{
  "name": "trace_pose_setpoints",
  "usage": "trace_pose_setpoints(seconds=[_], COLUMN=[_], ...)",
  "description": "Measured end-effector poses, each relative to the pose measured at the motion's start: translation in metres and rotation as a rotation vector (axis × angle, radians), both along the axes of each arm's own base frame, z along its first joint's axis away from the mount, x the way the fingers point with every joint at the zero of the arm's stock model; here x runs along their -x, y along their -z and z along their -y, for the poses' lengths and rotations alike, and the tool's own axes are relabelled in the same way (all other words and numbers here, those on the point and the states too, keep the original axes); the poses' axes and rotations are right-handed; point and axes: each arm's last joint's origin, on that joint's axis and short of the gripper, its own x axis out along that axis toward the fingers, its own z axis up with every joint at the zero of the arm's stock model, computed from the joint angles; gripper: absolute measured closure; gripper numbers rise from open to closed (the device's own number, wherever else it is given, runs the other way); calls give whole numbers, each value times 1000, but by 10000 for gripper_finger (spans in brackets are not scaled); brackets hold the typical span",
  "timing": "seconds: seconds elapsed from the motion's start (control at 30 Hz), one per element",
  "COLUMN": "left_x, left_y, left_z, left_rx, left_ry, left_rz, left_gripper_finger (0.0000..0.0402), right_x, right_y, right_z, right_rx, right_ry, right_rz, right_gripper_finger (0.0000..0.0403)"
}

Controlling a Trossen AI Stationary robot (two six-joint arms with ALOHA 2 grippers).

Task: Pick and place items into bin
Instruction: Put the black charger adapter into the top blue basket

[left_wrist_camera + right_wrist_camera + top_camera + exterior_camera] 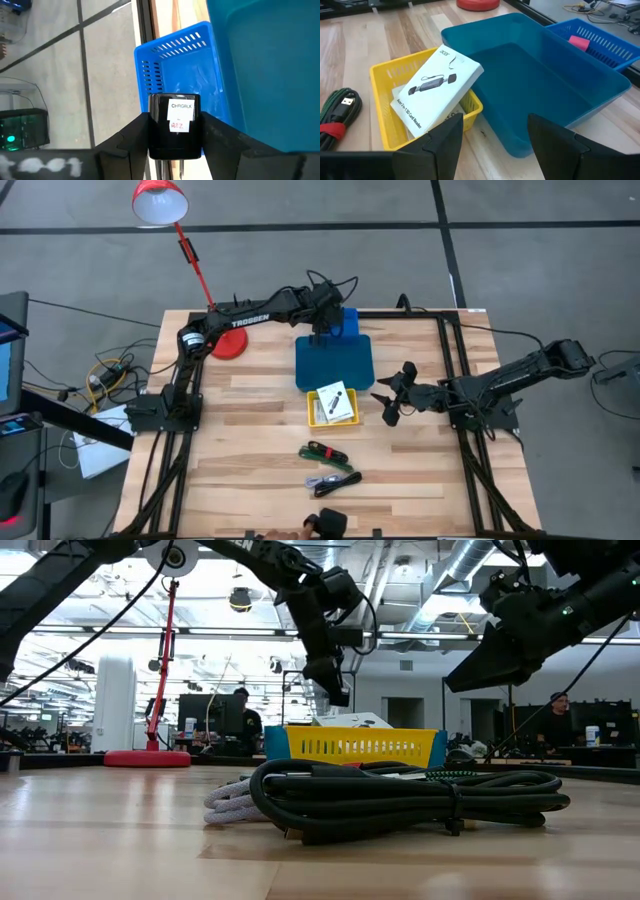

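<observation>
Table (250, 410): light wood planks, dark frame rails along both sides. Red lamp (160, 202) stands on its base at the far left corner.

Left arm (250, 318) reaches across the far edge. Left gripper (175, 145) hangs above the blue basket (170, 55), clamped on a black block (175, 127) with a white label; block sits between the two fingers, above the basket's near wall.

Right arm (520, 375) comes in from the right side. Right gripper (395, 395) hovers beside the yellow basket (318, 418), fingers spread, nothing between them.

Teal bin (335, 360) sits mid-table, touching the blue basket on its far side and the yellow basket on its near side. Inside looks bare in the right wrist view. Blue basket holds a pink-red piece (579, 42).

Yellow basket carries a white box (437, 87) tilted across its rim, with white cards under it.

Nearer the front edge: green-and-black cable (325, 453) with a red tie, then a black cable (410, 795) coiled beside a pale braided cord (232, 805). A small black item (330, 522) lies at the front edge.
</observation>
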Motion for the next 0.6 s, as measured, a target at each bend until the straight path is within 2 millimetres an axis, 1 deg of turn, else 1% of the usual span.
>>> trace_pose_setpoints(seconds=[0.6], left_x=[-4], left_y=[-3], left_z=[1], left_rx=[-66], left_ry=[-10], left_rz=[7], left_gripper_finger=[257], right_x=[0], right_y=[0], right_z=[0], right_rx=[0], right_ry=[1], right_rz=[0], right_gripper_finger=[188])
